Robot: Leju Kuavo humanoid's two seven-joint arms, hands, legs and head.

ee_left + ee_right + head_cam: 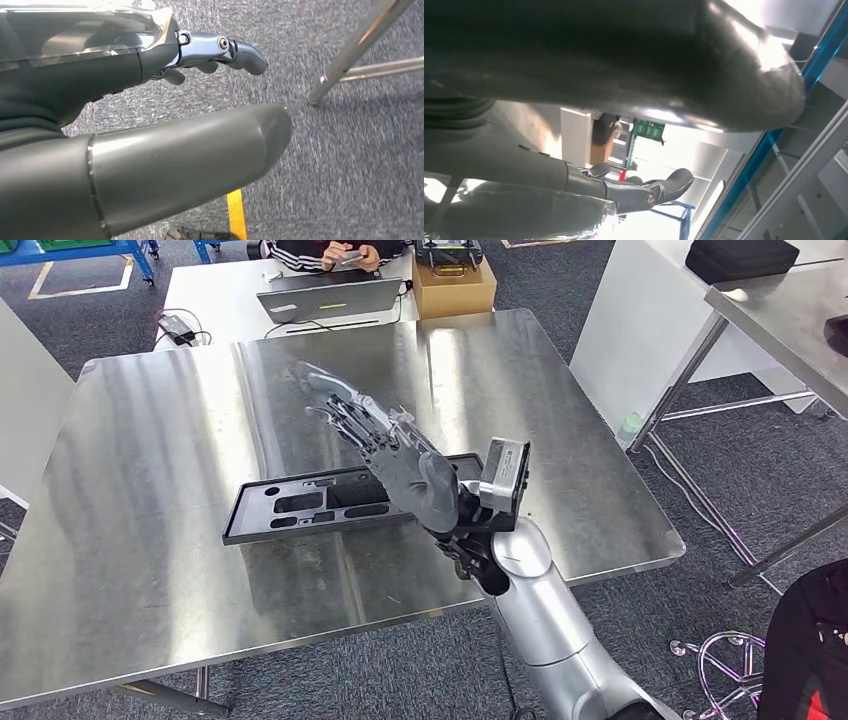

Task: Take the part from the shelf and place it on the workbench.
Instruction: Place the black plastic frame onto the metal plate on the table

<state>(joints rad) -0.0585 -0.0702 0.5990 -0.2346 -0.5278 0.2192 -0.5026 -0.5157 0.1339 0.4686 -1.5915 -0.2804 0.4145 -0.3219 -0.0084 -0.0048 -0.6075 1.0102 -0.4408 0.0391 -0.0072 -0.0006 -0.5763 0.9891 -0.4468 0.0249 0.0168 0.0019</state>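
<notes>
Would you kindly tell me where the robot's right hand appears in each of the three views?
head view: right hand at centre, over the black part on the workbench.
left wrist view: not in it; left hand over carpet.
right wrist view: enters from the left edge, thumb largest.
Shared landmark: grey carpet, head and left wrist views.

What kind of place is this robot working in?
Probably a lab or workshop used for robot trials: a steel workbench holding a black part, grey carpet floor, and a person at a laptop behind.
</notes>
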